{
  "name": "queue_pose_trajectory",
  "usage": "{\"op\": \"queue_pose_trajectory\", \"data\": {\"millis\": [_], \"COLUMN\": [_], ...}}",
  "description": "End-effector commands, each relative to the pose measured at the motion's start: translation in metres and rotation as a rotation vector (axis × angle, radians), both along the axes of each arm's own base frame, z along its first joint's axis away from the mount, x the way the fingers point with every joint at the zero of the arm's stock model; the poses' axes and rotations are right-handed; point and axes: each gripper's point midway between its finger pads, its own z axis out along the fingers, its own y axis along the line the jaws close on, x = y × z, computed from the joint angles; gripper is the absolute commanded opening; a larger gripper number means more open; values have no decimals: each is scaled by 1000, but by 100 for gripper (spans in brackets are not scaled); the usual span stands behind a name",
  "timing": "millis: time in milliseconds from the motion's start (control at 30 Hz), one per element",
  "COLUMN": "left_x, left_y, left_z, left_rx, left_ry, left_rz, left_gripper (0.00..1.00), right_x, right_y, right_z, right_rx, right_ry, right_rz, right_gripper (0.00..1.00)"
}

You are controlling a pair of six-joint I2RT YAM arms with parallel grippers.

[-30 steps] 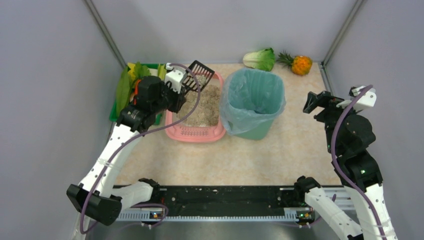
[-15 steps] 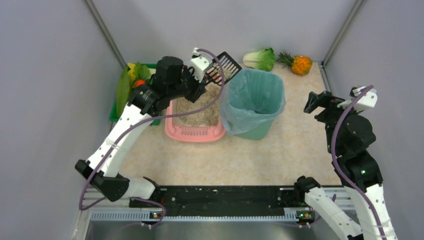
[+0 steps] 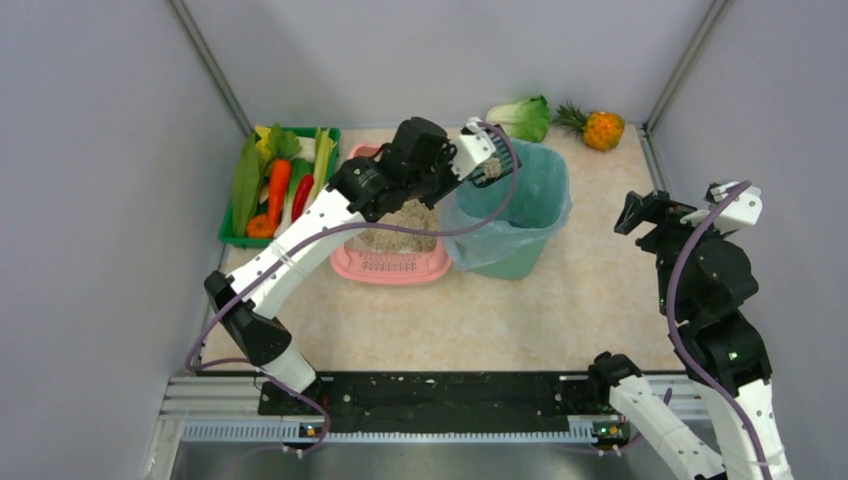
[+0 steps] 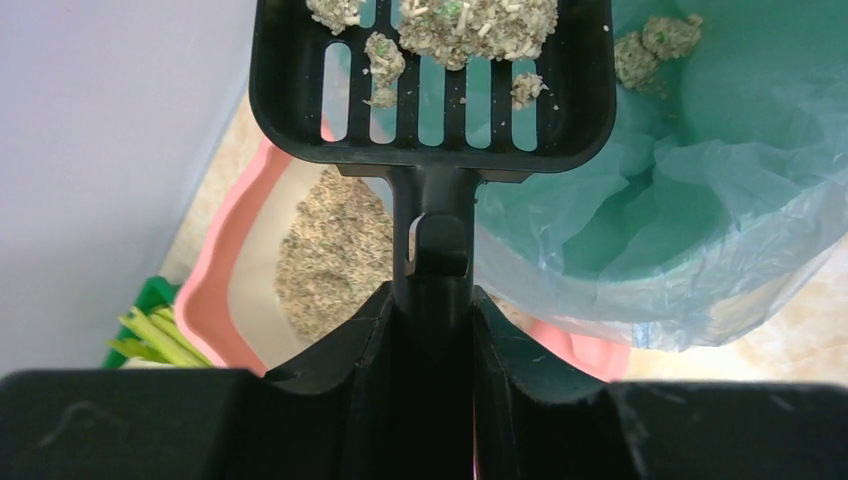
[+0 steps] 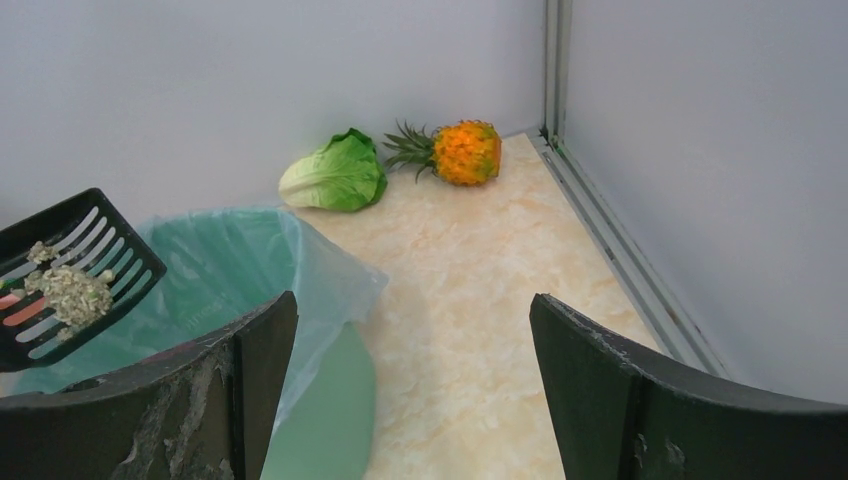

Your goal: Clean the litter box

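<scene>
Beige tabletop (image 3: 560, 300), grey walls (image 3: 90, 200), litter box (image 3: 390, 268)

left gripper (image 4: 430, 305) clamped, right gripper (image 5: 412, 345) spread wide

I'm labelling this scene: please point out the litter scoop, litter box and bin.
litter scoop (image 4: 430, 158), left wrist view, near rim of its slotted pan.
litter box (image 3: 392, 270), top view, slotted grille at its near end.
bin (image 3: 535, 200), top view, bag-lined inner wall.

Bin (image 3: 515, 262) at 12 o'clock, litter box (image 3: 390, 265) at 11 and crate (image 3: 230, 236) at 10 block the far side, the left arm (image 3: 300, 245) slanting over the box (scoop (image 3: 488, 165) above the bin). Tabletop (image 3: 560, 310) from 3 to 8 o'clock lies bare; cabbage (image 3: 520, 118) and pineapple (image 3: 603, 130) sit at 1.
</scene>
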Motion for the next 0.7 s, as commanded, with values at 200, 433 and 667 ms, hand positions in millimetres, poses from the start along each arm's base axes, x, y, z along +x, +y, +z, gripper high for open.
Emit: {"op": "queue_pose_trajectory", "data": {"millis": [200,433,667], "left_x": [9,16,18], "left_y": [-26,-39,-46], "left_z": [9,17,15], "left_rx": [266,450,647], "left_ry": [-282,-498,-708], "left_rz": [-82,-116,-224], "left_gripper": [0,0,0], "right_x": [-13,-13,-17], "right_y": [-12,-15,-18], "right_z": [16,15,16], "right_rx": [-15,-25,-30], "right_ry": [-40,-36,-45], "right_rz": [-44,-54,-67], "right_gripper": [87,88,88]}}
